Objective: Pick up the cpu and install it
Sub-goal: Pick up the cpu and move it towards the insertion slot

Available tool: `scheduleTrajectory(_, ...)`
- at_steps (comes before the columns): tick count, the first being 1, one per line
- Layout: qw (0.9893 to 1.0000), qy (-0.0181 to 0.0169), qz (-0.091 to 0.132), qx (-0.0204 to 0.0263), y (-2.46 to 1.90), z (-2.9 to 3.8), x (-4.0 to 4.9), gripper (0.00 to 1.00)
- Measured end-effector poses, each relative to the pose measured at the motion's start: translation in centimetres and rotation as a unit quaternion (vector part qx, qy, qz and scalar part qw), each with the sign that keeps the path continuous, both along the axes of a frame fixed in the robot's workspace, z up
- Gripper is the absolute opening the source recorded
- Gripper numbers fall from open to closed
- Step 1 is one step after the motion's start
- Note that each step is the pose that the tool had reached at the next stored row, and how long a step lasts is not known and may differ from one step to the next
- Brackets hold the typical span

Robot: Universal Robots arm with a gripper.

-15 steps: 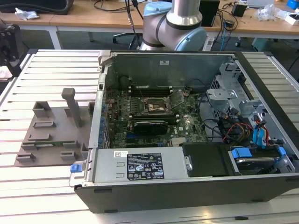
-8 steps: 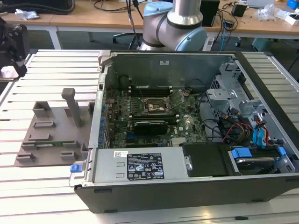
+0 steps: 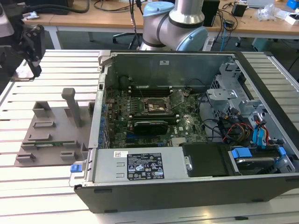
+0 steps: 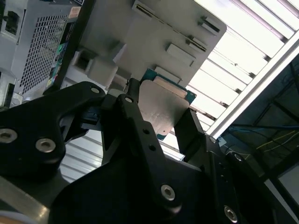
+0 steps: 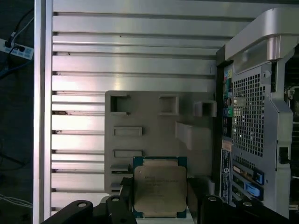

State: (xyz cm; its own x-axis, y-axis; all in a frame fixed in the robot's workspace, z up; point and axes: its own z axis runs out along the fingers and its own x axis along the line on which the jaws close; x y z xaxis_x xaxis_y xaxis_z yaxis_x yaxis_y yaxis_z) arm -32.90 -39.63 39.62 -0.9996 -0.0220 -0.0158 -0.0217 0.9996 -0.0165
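The cpu (image 5: 160,185) is a flat square chip with a dull silvery lid on a green-edged board. It is clamped by two opposite edges between the jaws of the gripper (image 5: 160,199), lid up, raised above the worktop (image 5: 79,65).

Soft overhead light fills the exterior view. The ribbed silver aluminium table (image 3: 51,65) gleams pale at nine o'clock from the open dark metal computer case (image 3: 196,191), whose interior lies dimmer. In the second wrist view the table blows out white, while the black metal gripper (image 4: 161,114) sinks into shadow around the dully shining, square, silver-lidded cpu (image 4: 163,107).
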Motion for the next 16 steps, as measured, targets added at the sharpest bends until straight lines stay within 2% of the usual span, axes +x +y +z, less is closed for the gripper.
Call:
scheduleTrajectory(9,1.0000,0.0000,0.000,0.0000,0.00,-0.01,3.06,0.55)
scheduleTrajectory(16,1.0000,0.0000,0.000,0.0000,0.00,-0.02,4.97,0.55)
